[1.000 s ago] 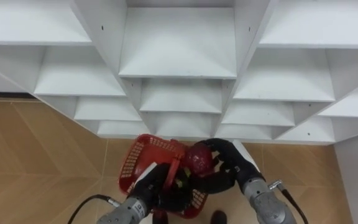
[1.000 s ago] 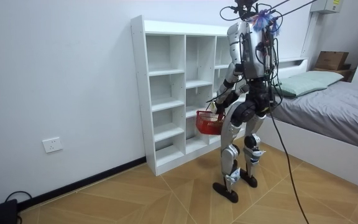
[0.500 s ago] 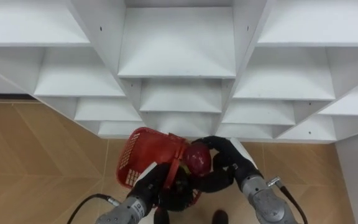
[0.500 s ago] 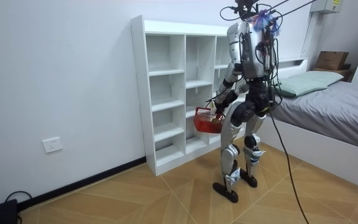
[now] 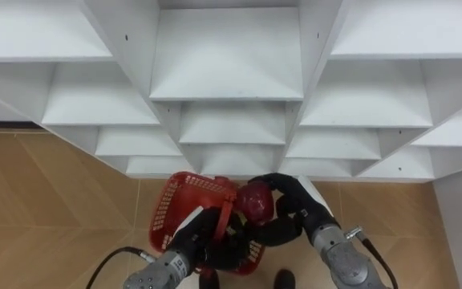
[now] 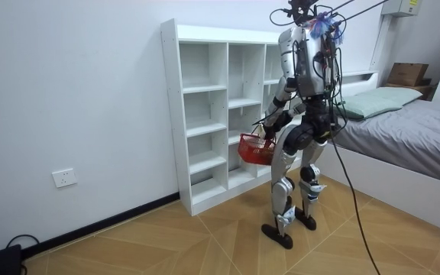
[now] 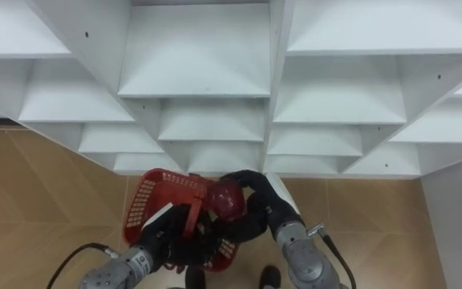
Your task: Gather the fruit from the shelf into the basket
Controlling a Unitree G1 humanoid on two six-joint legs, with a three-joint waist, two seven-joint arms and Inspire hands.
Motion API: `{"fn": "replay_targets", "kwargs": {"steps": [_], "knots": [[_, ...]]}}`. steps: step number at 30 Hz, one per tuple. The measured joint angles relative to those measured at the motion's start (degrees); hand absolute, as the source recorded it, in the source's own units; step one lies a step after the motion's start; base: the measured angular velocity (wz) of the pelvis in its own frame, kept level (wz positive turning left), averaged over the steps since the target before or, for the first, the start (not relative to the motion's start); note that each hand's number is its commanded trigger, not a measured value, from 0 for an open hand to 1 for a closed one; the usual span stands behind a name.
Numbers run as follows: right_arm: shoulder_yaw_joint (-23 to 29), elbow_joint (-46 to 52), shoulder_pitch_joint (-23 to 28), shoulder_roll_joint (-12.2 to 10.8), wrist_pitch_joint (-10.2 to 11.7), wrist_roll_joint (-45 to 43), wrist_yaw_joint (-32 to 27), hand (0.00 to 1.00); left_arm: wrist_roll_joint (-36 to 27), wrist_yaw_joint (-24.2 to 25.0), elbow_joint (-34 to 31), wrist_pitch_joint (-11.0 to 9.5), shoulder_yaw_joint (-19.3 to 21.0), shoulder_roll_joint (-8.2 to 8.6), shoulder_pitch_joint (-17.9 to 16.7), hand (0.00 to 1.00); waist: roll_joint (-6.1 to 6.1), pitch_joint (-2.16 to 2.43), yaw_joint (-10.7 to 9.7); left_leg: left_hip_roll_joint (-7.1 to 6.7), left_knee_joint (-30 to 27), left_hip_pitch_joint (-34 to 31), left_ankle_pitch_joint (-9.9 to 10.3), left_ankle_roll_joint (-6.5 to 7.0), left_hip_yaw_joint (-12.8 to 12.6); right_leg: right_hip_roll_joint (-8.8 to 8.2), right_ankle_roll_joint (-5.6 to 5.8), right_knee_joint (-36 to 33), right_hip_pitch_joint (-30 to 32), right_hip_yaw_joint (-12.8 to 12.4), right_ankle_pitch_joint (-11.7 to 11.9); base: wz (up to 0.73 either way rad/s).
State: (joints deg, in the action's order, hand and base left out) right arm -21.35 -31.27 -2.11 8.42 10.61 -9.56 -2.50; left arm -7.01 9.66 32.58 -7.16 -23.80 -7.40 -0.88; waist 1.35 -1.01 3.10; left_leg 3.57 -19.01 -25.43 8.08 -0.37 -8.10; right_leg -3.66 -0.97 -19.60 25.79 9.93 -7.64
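Note:
A red plastic basket (image 5: 176, 210) hangs in front of the white closet (image 5: 231, 72), at the height of its lowest shelves. My left hand (image 5: 201, 238) is curled round the basket's red handle (image 5: 226, 215). My right hand (image 5: 293, 205) is shut on a round dark-red fruit (image 5: 256, 201) and holds it over the basket's right rim, close to the handle. In the right eye view the fruit (image 7: 224, 198) sits between the basket (image 7: 152, 201) and my right hand (image 7: 260, 205). In the room view I stand upright facing the closet (image 6: 212, 114), the basket (image 6: 254, 149) at hip height.
The closet's shelves (image 5: 229, 124) in view hold nothing. Herringbone wood floor (image 5: 46, 201) lies to the left and below. A bed (image 6: 411, 137) stands behind me at the room view's right. A wall socket (image 6: 64, 178) is on the wall left of the closet.
The basket tipped up and to the left half a second ago and has swung back down. The fruit in my right hand has stayed at the basket's right rim.

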Motion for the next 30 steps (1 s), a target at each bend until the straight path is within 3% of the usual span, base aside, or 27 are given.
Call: {"fn": "replay_targets", "kwargs": {"steps": [26,30], "knots": [[-1.03,-1.39,-2.37,0.20,1.03,0.11,-0.57,1.00,0.00,-0.13,-0.62,0.00,-0.04,-0.97,1.37,1.00,-0.63,-0.20,-1.60,0.10,0.34,0.02,-0.01,-0.01,-0.60,0.09,-0.06,0.14,0.41,-0.50,0.07,-0.01],[-1.03,-2.17,-2.36,0.16,2.09,-0.02,-0.55,1.00,0.00,-0.13,-1.22,0.00,-0.05,-1.34,1.20,1.00,-0.73,-0.19,-1.78,0.08,0.40,0.02,-0.01,-0.01,-0.60,0.07,-0.06,0.11,0.38,-0.50,0.07,0.00]]}}
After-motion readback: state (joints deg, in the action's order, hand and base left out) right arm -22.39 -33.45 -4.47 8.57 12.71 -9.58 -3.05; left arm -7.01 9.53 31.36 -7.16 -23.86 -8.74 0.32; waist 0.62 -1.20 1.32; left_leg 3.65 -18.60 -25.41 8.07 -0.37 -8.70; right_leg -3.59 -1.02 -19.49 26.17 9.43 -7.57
